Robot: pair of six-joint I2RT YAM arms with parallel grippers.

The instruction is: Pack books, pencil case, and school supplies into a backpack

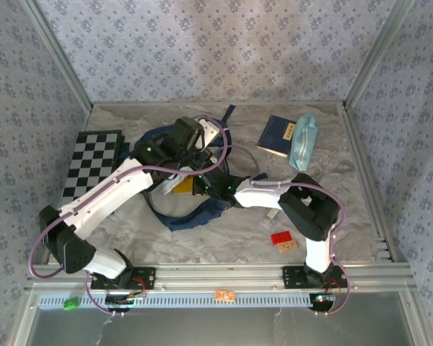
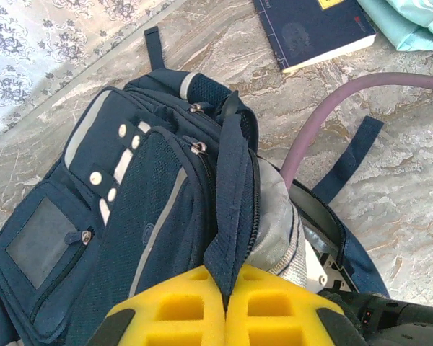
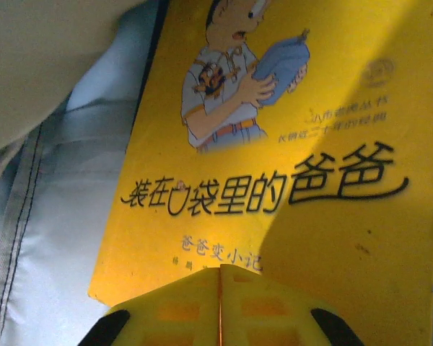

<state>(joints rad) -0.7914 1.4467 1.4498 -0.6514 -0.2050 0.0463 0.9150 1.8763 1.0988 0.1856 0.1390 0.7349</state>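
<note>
The navy backpack (image 1: 193,214) lies at the table's middle. My left gripper (image 2: 226,288) is shut on a fold of navy fabric (image 2: 232,209) at the rim of the backpack (image 2: 130,187), holding its mouth up so the grey lining shows. A yellow book (image 3: 274,144) with a cartoon figure lies flat inside against the pale lining (image 3: 65,216). My right gripper (image 3: 220,270) is shut just above its lower edge, nothing between the jaws. A navy book (image 1: 277,135) and the teal pencil case (image 1: 303,140) lie at the back right. A small whitish item (image 1: 272,215) lies by my right arm.
A black-and-white checkered board (image 1: 94,162) lies at the left. A red block (image 1: 280,237) and an orange piece (image 1: 289,245) sit near the right arm's base. A purple cable (image 2: 325,108) arches over the backpack. Dark straps (image 2: 350,155) trail onto the marbled table.
</note>
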